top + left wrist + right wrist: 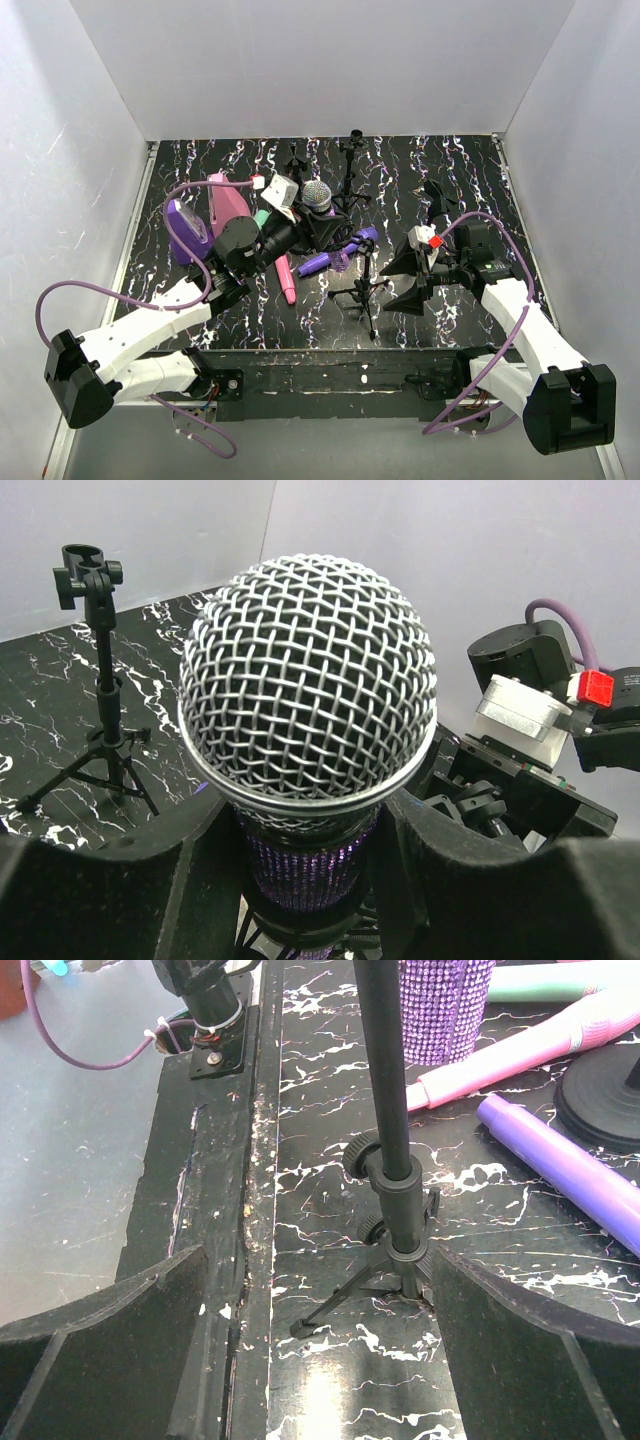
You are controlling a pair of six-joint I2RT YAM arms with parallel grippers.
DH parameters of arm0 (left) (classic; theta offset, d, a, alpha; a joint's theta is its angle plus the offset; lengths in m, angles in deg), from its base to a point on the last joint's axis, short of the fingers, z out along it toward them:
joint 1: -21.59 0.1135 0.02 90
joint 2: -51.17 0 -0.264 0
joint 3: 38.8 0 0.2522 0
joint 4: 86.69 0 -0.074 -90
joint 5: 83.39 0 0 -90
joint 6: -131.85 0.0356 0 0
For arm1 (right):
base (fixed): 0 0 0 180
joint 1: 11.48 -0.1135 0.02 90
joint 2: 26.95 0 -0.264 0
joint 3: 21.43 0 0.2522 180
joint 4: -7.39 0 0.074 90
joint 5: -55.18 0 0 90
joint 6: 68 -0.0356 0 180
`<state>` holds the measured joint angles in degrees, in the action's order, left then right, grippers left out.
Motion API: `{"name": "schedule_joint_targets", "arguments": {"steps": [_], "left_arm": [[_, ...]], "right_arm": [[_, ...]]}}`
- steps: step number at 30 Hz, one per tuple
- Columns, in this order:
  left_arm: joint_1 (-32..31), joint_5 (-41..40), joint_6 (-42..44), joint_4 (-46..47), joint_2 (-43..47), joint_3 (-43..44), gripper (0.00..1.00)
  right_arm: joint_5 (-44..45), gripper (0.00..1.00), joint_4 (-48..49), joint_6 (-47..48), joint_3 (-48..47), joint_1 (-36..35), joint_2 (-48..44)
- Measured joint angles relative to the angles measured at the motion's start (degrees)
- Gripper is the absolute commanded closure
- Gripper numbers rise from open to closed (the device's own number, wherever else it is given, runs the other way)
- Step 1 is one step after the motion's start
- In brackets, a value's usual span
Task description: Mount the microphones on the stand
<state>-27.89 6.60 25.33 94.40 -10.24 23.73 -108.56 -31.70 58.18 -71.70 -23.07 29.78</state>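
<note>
Black marbled table (470,175): pink microphone (288,285), purple microphone (316,264), tripod stand (366,290).

Plain white walls (320,65) on three sides; black white-veined marbled tabletop (470,170).

Silver wire mesh gleaming on the head of the glittery purple microphone (308,680), its studded body sparkling, pink microphone (520,1055) and plain purple microphone (570,1170) showing smooth plastic — faintly glossy, stand (385,1080) looking matt black, desk (500,1280) shining glossy black with white marble-like veins
</note>
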Motion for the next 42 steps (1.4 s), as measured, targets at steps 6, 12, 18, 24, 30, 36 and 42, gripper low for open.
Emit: {"name": "schedule_joint_targets", "arguments": {"steps": [6,12,18,24,30,36,42], "left_arm": [[0.0,0.9,0.5,0.2,-0.2,0.0,1.00],[-0.2,1.2,0.6,-1.3,-1.7,1.9,0.85],[-0.2,0.0,0.1,-4.7,-2.1,4.1,0.51],[-0.2,-1.1,-1.1,-10.1,-1.9,5.6,0.20],[-0.2,-2.8,-2.3,-14.8,-0.5,6.9,0.05],[-0.2,-3.6,-2.9,-20.0,2.7,7.8,0.02],[-0.2,-3.6,-3.1,-22.9,6.7,7.8,0.02]], "right_arm": [[0.0,0.02,0.0,0.0,0.0,0.0,0.0],[0.0,0.02,-0.2,0.2,0.0,0.0,0.2],[-0.1,0.02,-5.3,4.0,-2.1,0.0,3.0],[0.2,0.03,-19.8,15.4,-12.7,-0.2,8.4],[1.4,0.03,-28.4,20.5,-17.3,-1.2,9.5],[5.4,0.02,-22.7,11.0,-17.7,-2.6,6.3],[8.2,0.02,-18.0,4.7,-19.7,-3.1,5.8]]}}
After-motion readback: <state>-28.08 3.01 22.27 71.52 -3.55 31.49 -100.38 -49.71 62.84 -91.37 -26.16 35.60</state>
